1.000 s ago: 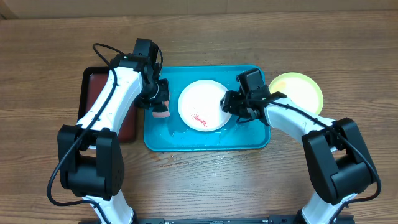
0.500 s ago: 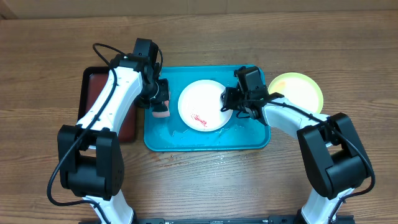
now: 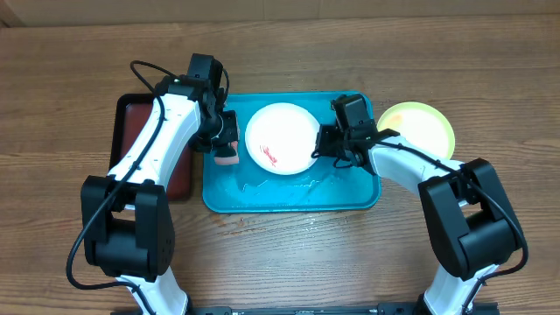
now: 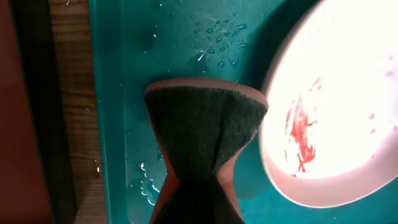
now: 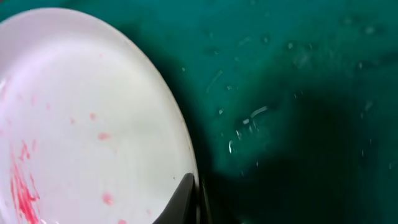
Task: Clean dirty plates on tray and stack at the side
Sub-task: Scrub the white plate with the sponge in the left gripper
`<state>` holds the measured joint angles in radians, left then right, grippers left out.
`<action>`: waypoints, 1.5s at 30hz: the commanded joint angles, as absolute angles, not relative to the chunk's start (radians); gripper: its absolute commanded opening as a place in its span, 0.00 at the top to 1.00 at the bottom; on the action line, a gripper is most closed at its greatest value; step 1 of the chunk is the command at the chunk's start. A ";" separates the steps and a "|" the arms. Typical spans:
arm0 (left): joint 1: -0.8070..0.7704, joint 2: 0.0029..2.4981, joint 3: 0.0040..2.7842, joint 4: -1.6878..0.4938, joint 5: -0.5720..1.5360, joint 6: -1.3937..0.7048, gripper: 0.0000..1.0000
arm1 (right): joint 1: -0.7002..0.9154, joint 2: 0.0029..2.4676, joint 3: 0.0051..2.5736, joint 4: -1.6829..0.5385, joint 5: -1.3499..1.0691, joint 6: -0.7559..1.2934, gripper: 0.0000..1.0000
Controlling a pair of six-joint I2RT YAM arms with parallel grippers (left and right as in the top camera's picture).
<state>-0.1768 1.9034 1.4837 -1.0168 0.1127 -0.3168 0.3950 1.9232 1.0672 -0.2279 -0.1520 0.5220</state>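
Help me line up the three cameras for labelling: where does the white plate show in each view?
Overhead: the white plate is at upper centre, over the turquoise tray.
Left wrist: it fills the right side, next to the sponge.
Right wrist: it fills the left half, with its rim held by the right gripper at the bottom edge.
Shared landmark: the red smear on the plate shows in all three views.

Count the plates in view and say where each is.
2. A white plate with red smears is on the blue tray; a yellow-green plate lies on the table beside it. Another may hide beneath.
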 commanded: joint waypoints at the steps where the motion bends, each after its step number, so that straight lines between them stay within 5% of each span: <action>1: -0.189 1.910 1.507 -1.016 0.124 -0.338 0.96 | 0.393 1.933 1.064 -0.308 -0.196 0.672 0.96; 10: -0.213 1.910 1.507 -1.005 0.124 -0.338 0.96 | 0.422 1.932 1.089 -0.512 -0.270 0.727 0.91; 16: -0.219 1.910 1.507 -1.000 0.123 -0.337 0.96 | 0.422 1.932 1.162 -0.533 -0.192 0.530 0.62; 28: -0.219 1.910 1.507 -0.987 0.124 -0.338 0.96 | 0.422 1.932 1.180 -0.412 -0.127 0.340 0.63; 38: -0.220 1.910 1.507 -0.986 0.124 -0.338 0.96 | 0.422 1.932 1.179 -0.456 -0.122 0.432 0.94; 45: -0.249 1.910 1.507 -0.986 0.124 -0.338 0.96 | 0.434 1.932 1.179 -0.500 -0.135 0.491 0.96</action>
<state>-0.2218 1.9034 1.4837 -0.9852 0.1127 -0.3233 0.4206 1.9240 1.1641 -0.4881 -0.1341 0.4519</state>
